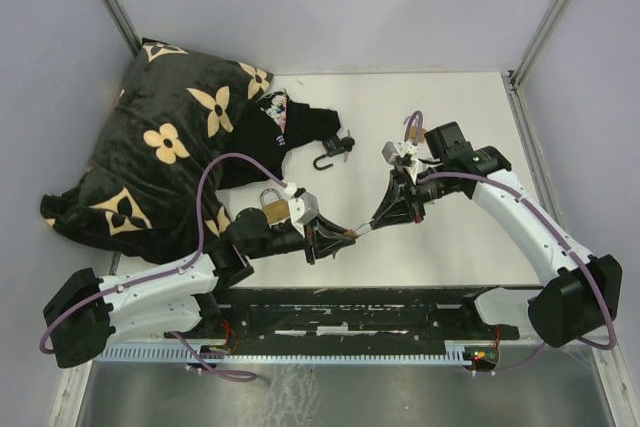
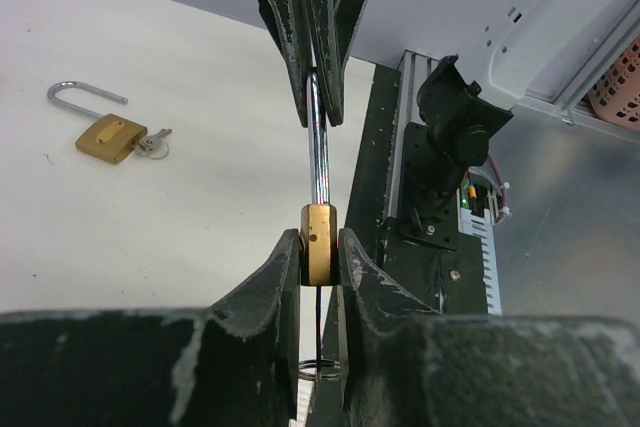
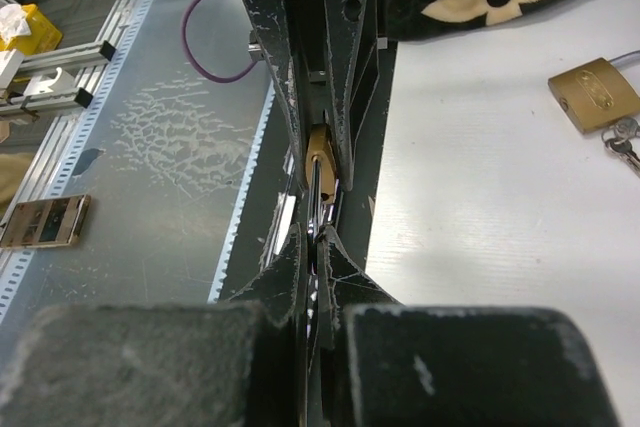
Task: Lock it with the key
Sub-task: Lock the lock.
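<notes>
Item — small brass padlock with steel shackle [image 2: 320, 225]: you are holding it above the table [image 1: 450, 127] between the arms, left gripper [image 2: 320, 257] clamping its flat brass faces, right gripper [image 2: 318, 112] pinching the shackle. It is handling as rigid, dense, smooth metal — likely twisting out of a light pinch, so flat-face grips are serving best.

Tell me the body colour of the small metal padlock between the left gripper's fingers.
Brass gold; the padlock shows best in the left wrist view.
</notes>
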`<state>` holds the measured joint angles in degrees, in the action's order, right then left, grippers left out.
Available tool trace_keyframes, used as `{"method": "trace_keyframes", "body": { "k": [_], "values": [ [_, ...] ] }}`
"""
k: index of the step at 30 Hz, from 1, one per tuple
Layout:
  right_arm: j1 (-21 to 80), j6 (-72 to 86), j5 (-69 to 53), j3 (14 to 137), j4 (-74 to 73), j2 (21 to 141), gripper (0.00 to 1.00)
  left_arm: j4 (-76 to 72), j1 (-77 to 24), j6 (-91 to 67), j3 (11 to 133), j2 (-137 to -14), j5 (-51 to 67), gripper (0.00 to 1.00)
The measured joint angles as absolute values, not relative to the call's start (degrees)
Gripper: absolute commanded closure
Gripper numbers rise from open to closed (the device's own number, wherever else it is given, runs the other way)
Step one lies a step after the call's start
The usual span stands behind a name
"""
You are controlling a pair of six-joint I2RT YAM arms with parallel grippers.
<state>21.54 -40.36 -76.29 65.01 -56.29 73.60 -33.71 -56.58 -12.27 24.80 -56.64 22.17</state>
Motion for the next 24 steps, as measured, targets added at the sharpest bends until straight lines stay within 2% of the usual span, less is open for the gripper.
{"method": "trace_keyframes", "body": {
  "k": [13, 24],
  "values": [
    [24.4, -38.0, -76.0, 64.7, -55.6, 73.3, 0.98, -31.7, -56.0, -11.4, 24.7, -56.0, 25.9, 0.97],
    [26.5, -29.1, -72.4, 61.6, -47.7, 73.0, 0.98, -29.1, -55.9, -11.5, 24.7, -57.3, 25.6, 0.97]
  ]
}}
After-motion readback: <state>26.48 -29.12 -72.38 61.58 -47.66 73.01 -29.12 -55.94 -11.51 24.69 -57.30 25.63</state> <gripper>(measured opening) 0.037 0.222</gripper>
